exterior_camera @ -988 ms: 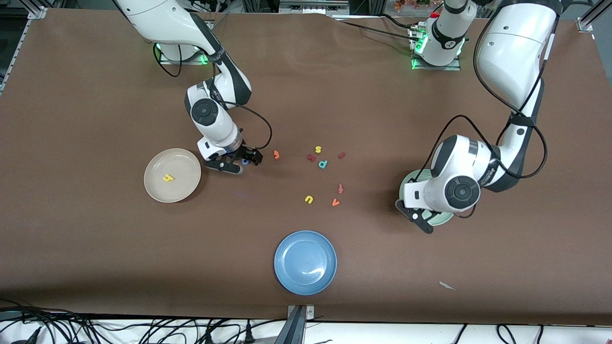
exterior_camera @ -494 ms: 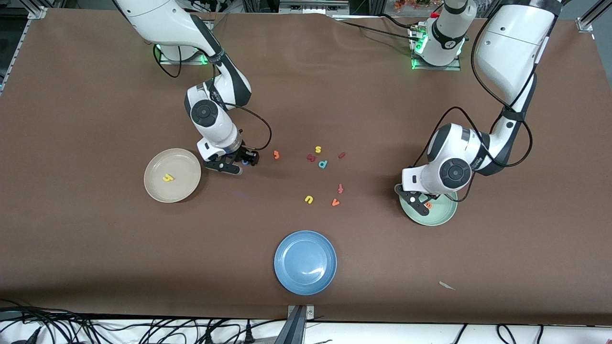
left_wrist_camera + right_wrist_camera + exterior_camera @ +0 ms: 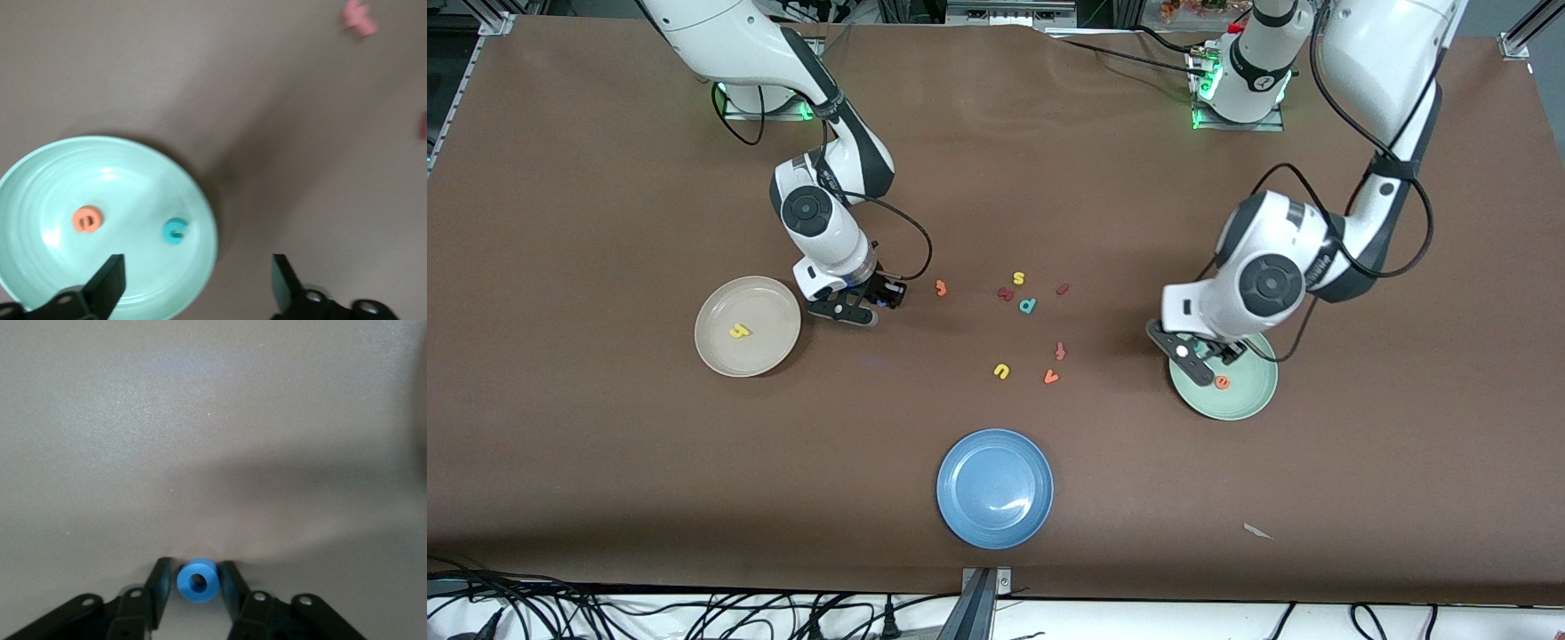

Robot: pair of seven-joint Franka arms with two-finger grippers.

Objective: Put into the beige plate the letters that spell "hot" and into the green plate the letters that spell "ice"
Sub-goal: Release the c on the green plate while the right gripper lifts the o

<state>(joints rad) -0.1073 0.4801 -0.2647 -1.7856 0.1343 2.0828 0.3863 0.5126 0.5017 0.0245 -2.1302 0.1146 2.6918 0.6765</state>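
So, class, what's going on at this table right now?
Two arms are sorting foam letters into plates. The right gripper has its fingers against the blue "o" on the table beside the beige plate, which holds the yellow "h". The left gripper hangs open over the green plate, which holds the orange "e" and teal "c".

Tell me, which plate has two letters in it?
The green plate, toward the left arm's end of the table. It holds an orange "e" and a teal "c". The beige plate has one yellow letter; the blue plate none.
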